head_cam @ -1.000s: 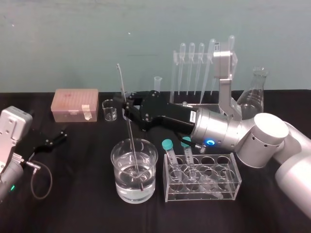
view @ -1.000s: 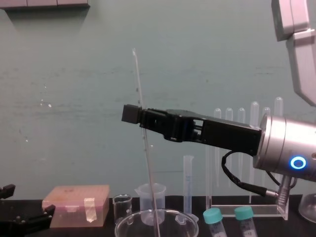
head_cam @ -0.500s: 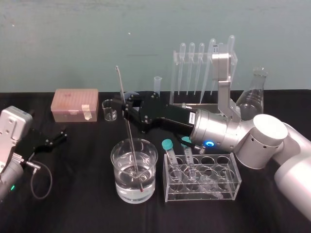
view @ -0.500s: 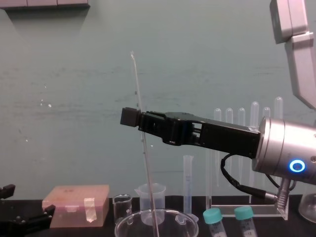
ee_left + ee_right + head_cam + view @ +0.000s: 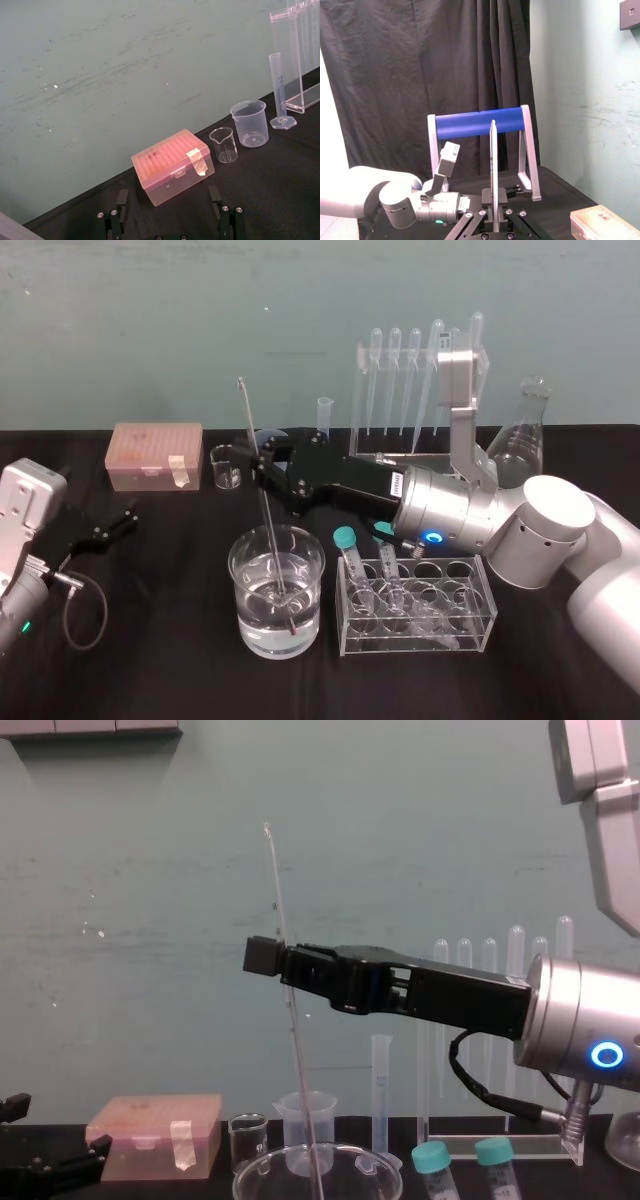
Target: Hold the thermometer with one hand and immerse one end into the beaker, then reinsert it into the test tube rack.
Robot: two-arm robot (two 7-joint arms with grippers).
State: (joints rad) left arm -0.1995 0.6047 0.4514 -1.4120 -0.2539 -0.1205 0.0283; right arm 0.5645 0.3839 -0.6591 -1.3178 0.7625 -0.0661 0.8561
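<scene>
The thermometer [image 5: 252, 440] is a long thin glass rod, leaning slightly. My right gripper [image 5: 262, 472] is shut on it at about mid-length. Its lower end dips into the water in the beaker [image 5: 240, 552], the wide glass vessel at the table's front centre. In the chest view the thermometer [image 5: 277, 890] rises well above the right gripper [image 5: 275, 960] and drops to the beaker's rim [image 5: 262, 1166]. In the right wrist view the rod [image 5: 493, 155] stands pinched between the fingers. The pipette stand [image 5: 372, 410], a tall clear frame holding pipettes, stands at the back right. My left gripper [image 5: 170, 222] is parked open at the far left.
A pink tip box [image 5: 156, 455], a tiny glass beaker [image 5: 226, 467] and a graduated cylinder [image 5: 323, 415] line the back. A low clear rack with teal-capped tubes [image 5: 415, 605] sits right of the beaker. A conical flask [image 5: 525, 430] stands far right.
My right gripper has drifted slightly left with the thermometer, whose lower end stays in the beaker's water. The left arm has not moved.
</scene>
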